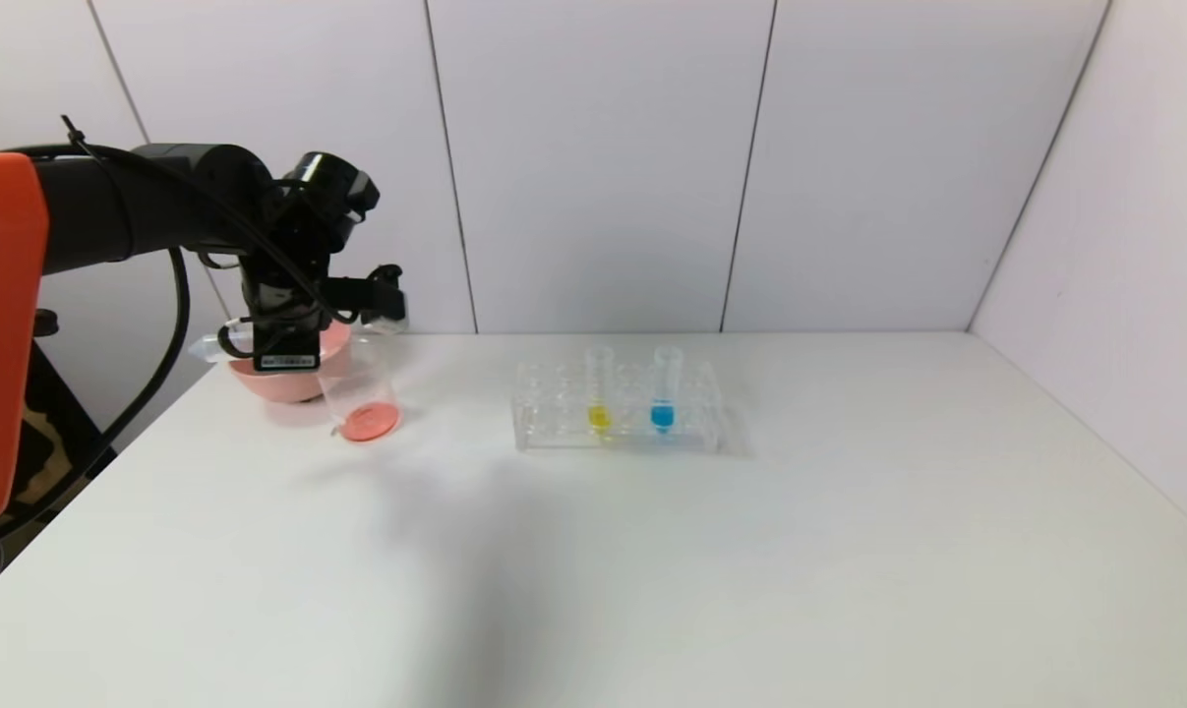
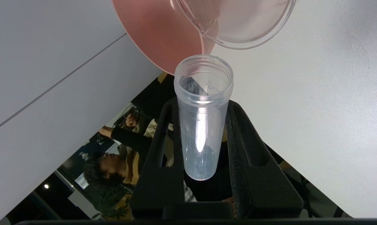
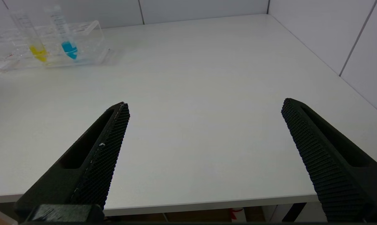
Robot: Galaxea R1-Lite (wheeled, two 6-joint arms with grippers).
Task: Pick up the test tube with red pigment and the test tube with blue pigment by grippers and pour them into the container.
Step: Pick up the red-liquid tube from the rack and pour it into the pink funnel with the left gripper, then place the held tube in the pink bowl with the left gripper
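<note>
My left gripper is raised at the table's far left and is shut on the test tube with red pigment. The tube is held about level, its mouth towards the container, and looks empty. The container, a clear beaker, holds red liquid at its bottom; its rim lies just beyond the tube's mouth. The test tube with blue pigment stands upright in the rack, also seen in the right wrist view. My right gripper is open and empty over the table's near edge.
A clear tube rack stands at mid-table with a yellow-liquid tube left of the blue one. A pink bowl sits right behind the beaker. Walls close the back and right sides.
</note>
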